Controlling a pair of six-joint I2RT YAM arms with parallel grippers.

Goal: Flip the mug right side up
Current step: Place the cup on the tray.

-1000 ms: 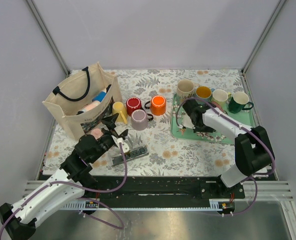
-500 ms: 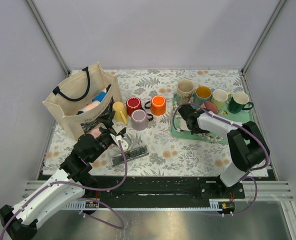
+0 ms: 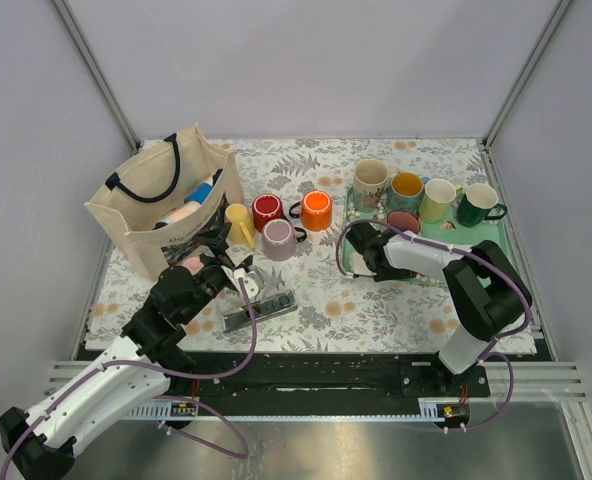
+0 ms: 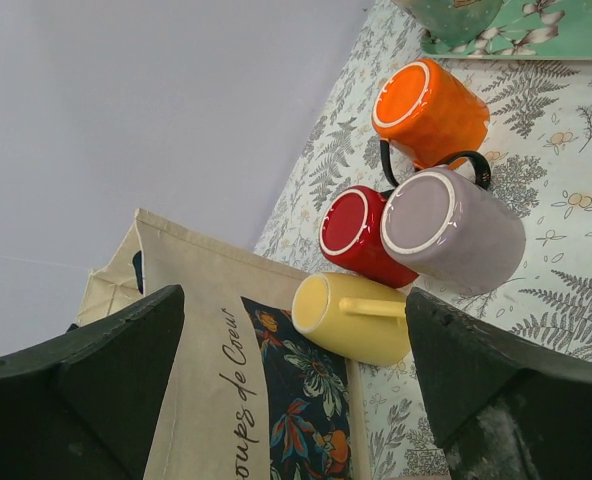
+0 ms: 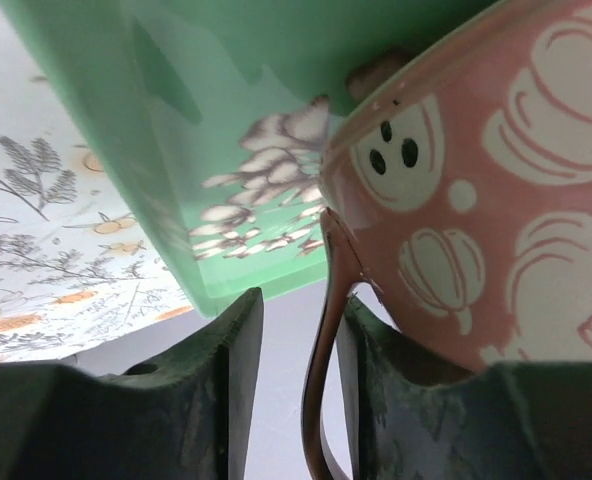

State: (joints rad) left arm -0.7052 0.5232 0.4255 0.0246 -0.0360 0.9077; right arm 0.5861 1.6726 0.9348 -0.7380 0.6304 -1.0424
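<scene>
A pink mug with a white pumpkin pattern (image 3: 404,222) stands open side up on the green tray (image 3: 493,238). In the right wrist view the mug (image 5: 496,160) fills the upper right. Its thin handle (image 5: 321,330) lies between my right gripper's fingers. My right gripper (image 3: 371,245) (image 5: 296,320) is slightly open: the handle touches one finger and a gap shows beside the other. My left gripper (image 3: 228,252) (image 4: 294,340) is wide open and empty, just short of a yellow mug (image 3: 239,222) (image 4: 351,318).
Red (image 3: 267,210), lilac (image 3: 278,238) and orange (image 3: 316,210) mugs stand base up beside the yellow one. Cream (image 3: 370,177), amber (image 3: 407,186), light green (image 3: 438,198) and dark green (image 3: 478,203) mugs line the tray's back. A tote bag (image 3: 156,205) stands at the left; a power strip (image 3: 261,308) lies near the left arm.
My right gripper has moved left toward the tray's near-left edge, and the pink mug has shifted left with it. My left gripper has stayed about where it was.
</scene>
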